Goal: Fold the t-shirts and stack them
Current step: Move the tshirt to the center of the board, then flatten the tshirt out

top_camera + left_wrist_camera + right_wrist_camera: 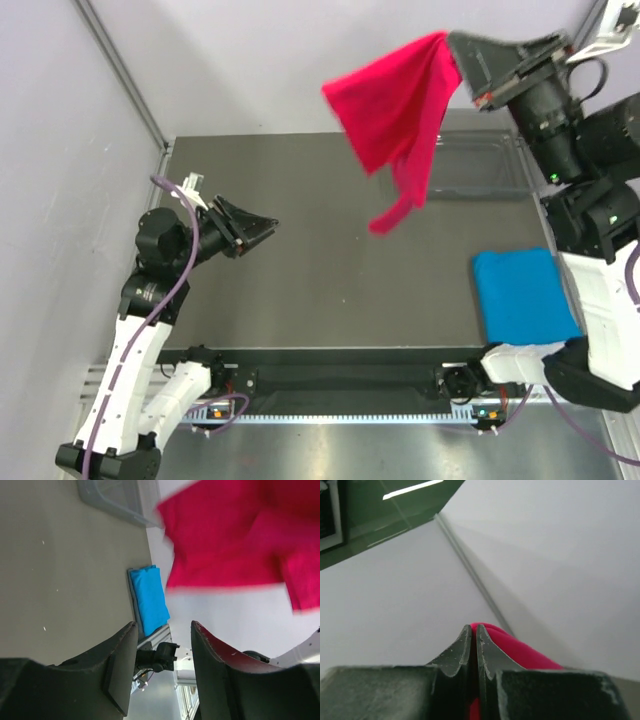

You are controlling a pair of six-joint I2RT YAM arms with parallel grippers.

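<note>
Step in hand, as judged: the crimson-pink t-shirt (395,105) is lifted for spreading, and its folding is not yet begun. The sky blue t-shirt (525,293) lies folded on the table (330,270), near right side. The right gripper (455,45) is pinched tight on the pink cloth's upper edge; the cloth hangs bunched below and to its left, clear of the table. The left gripper (262,226) stands parted and empty, well apart from the cloth. The next move calls for a second hold on a free edge, then laying the shirt flat
</note>
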